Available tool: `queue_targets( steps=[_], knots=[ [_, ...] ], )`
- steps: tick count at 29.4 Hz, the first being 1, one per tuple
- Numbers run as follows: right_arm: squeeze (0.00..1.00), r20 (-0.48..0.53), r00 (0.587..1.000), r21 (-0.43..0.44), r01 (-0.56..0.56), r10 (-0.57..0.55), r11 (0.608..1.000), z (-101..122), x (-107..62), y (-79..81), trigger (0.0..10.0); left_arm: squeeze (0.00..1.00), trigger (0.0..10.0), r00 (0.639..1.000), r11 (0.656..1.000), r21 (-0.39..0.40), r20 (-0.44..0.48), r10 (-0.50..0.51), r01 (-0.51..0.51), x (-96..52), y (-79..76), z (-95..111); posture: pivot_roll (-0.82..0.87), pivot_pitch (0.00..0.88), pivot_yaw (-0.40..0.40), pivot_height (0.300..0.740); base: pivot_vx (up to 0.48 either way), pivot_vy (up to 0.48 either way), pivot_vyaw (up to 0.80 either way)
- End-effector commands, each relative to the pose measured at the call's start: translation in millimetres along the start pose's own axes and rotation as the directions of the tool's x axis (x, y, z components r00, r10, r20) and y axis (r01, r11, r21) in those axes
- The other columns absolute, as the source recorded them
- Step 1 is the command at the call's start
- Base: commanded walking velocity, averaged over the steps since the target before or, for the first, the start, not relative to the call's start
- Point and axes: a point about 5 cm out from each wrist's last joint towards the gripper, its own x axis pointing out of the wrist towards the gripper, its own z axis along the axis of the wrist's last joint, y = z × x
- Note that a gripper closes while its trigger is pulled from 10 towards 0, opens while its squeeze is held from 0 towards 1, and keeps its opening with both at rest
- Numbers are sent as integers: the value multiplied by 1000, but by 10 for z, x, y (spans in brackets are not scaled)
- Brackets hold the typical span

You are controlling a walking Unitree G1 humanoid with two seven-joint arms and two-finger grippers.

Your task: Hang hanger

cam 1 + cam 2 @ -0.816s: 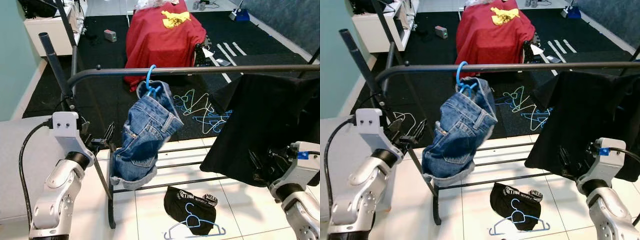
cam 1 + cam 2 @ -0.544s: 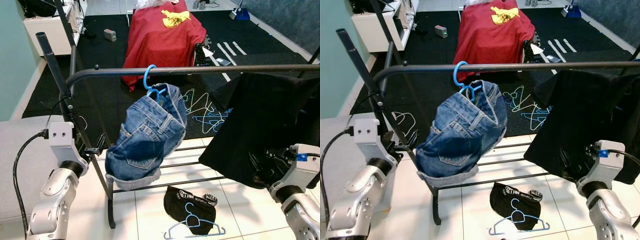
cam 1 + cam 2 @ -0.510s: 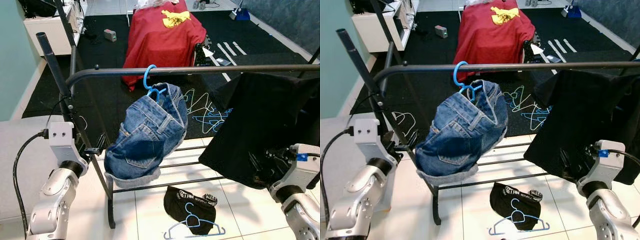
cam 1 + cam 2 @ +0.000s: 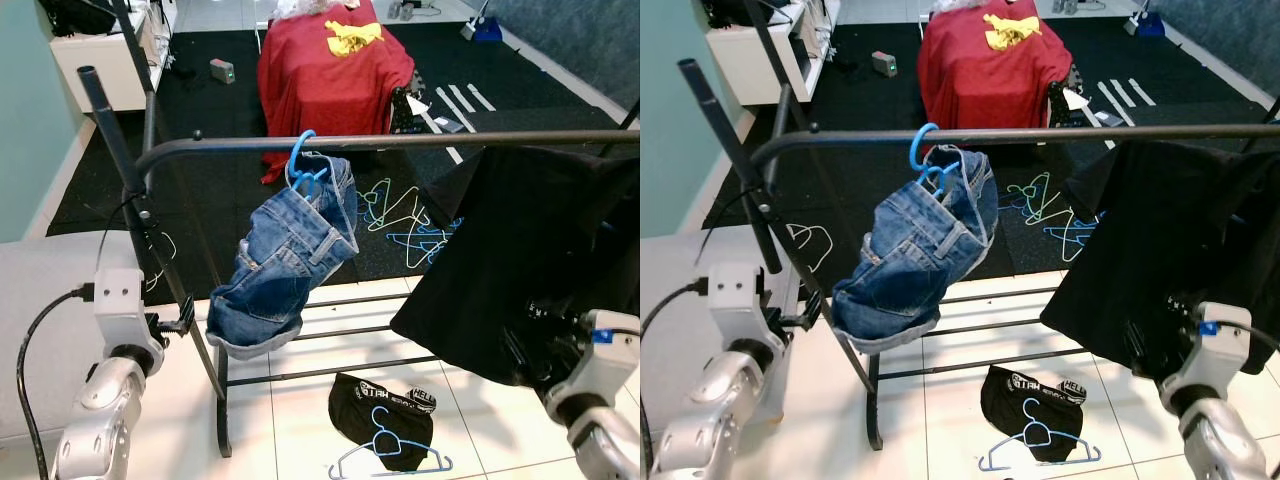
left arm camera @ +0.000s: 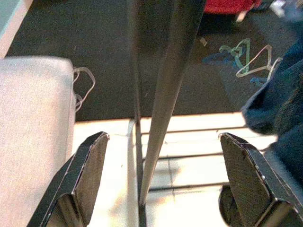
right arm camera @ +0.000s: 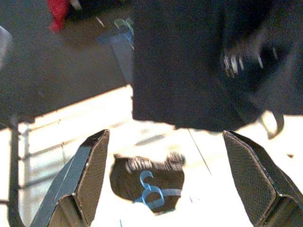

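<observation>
Now hanging by its hook from the rack's top rail [image 4: 400, 141], blue hanger [image 4: 303, 165] carrying denim shorts [image 4: 285, 265], well apart from both grippers. Left gripper [image 5: 165, 184] low beside the rack's slanted post [image 4: 150, 225], fingers [image 5: 87, 175] spread. Right gripper [image 6: 175, 179] in front of the black garment's lower part, fingers spread, holding nothing.

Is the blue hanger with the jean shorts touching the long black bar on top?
Touching. In the left eye view the blue hanger has its hook looped over the black bar, with the jean shorts dangling below it.
</observation>
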Motion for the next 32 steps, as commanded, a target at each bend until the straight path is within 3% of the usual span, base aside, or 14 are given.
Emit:
queue_targets(
  steps=[1,17,32],
  knots=[
    [0,5,1000,2,25,-25,1000,-20,-27,-61,10000,0,10000,1000,1000,18,-14,2,-1,-15,10,-46,-24,190,12,740,0,0,0],
    [0,16,1000,3,25,-25,1000,-67,-15,-56,10000,0,10000,999,999,51,-48,2,0,23,-8,-188,-40,189,16,740,-199,0,0],
    [0,-57,997,3,45,-44,999,-339,-62,-75,10000,0,10000,993,996,81,-113,-38,47,-14,-19,-383,14,199,27,740,-308,0,0]
  ],
)
